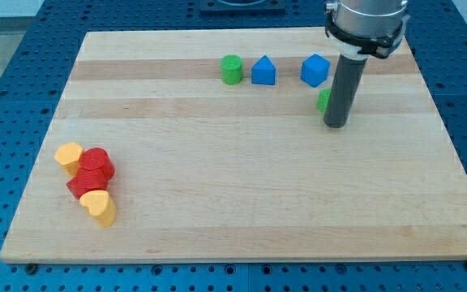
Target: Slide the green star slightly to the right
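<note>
Overhead, a pale wooden desk (242, 203) with lengthwise grain is filling most of the view, and it is sitting on a blue pegboard base (6, 97) dotted with holes. Near the view's top edge a green cylinder (231, 69), a blue house-shaped block (263, 71) and a blue cube-like block (315, 70) are standing in a row, apart from one another. At the view's lower left a yellow block (69, 155), two red blocks (97, 163) (85, 183) and a yellow heart (98, 206) are lying bunched together and touching. The green star (323, 100) is lying just below the blue cube-like block, and only its left edge is showing, since the dark rod is covering the rest. My tip (336, 125) is resting on the desk right against the star, just to its right and slightly toward the view's bottom. The rod is standing upright, hanging from a grey metal collar (366, 24) at the view's top right. This arm is carrying no jaws, only the plain rod, so nothing is spreading or pinching.
</note>
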Controlling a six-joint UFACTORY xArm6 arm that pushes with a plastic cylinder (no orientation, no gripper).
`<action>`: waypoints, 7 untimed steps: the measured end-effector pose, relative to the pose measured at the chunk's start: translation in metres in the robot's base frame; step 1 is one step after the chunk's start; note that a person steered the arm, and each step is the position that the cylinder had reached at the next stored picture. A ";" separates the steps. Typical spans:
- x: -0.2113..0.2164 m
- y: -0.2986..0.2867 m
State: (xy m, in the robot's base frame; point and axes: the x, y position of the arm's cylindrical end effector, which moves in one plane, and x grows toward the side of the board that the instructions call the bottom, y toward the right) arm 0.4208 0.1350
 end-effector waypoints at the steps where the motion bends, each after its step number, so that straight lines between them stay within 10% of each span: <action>1: 0.000 -0.017; 3: -0.008 -0.075; 7: -0.045 -0.016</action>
State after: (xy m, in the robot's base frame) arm 0.3760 0.1185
